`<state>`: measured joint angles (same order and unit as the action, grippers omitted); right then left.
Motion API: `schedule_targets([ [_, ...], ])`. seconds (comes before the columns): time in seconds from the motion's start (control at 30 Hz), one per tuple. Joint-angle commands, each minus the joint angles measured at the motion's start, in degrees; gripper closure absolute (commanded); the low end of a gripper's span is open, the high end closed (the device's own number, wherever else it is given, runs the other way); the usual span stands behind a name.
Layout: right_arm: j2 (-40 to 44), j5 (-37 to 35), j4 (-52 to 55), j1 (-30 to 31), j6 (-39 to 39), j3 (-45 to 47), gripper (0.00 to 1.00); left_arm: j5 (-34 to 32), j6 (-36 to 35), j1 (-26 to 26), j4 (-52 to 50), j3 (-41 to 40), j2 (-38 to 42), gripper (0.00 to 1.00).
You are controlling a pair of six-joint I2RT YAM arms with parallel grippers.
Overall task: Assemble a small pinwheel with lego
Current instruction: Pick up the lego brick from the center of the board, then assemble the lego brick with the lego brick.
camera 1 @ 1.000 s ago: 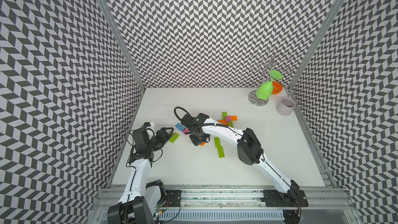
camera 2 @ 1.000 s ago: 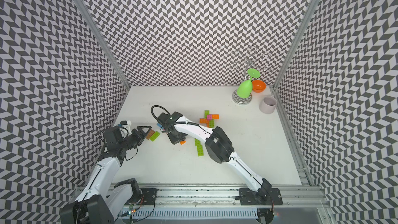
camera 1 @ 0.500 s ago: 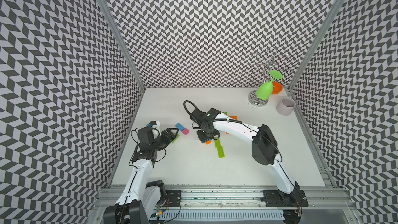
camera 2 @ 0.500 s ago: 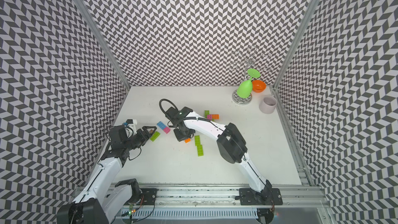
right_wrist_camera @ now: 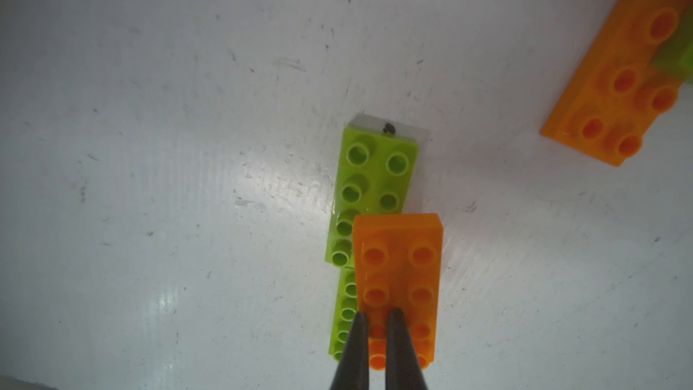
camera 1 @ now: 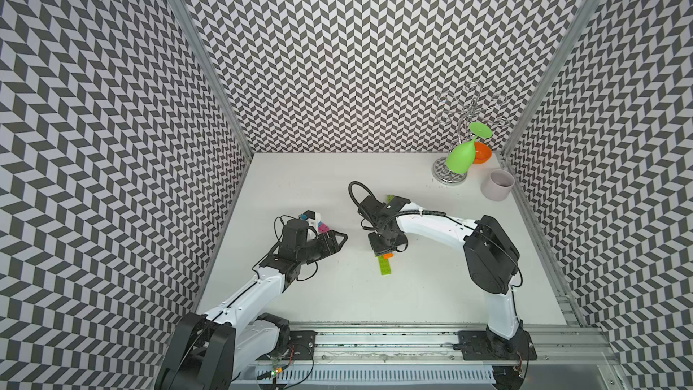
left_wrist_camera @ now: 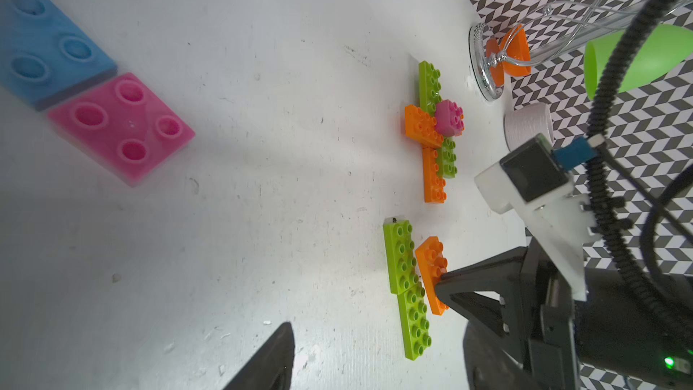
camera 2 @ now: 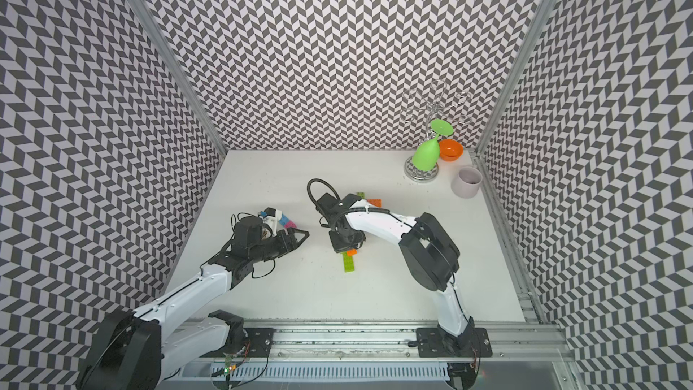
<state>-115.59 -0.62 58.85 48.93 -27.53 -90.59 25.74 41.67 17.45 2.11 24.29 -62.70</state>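
A cross of bricks (left_wrist_camera: 423,127) is set behind a row of bricks (camera 1: 385,268); a cup (camera 1: 495,193) is placed right of a rack (camera 1: 442,173).

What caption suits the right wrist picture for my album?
Right pincer, shut, tips on a flat orange plastic brick overlapping two lime green studded bricks on a white table.

A: Top views: bright, even overhead light, sharp, only faint shadows.
B: Wrist cams?
A: Dimmer, corners darker. Glare patches on table (right_wrist_camera: 270,181) in right wrist view. In left wrist view, blue brick (left_wrist_camera: 41,43) & pink brick (left_wrist_camera: 123,125) v. close, out of focus.
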Motion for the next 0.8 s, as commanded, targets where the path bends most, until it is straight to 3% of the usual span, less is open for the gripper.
schedule_targets([
  [0.0,0.5,-1.5,-2.0,-0.3,-0.7,0.4,0.93,-1.3,-0.9,0.6,2.0,1.2,-0.6,0.3],
  [0.57,1.6,0.1,-3.8,-0.9,-1.7,4.5,0.92,-0.4,-1.1,1.0,3.1,0.9,-2.9,0.3],
  [0.77,3.5,0.6,-4.6,-1.0,-2.2,4.5,0.92,0.0,-1.6,4.6,6.1,1.8,-9.2,0.44],
])
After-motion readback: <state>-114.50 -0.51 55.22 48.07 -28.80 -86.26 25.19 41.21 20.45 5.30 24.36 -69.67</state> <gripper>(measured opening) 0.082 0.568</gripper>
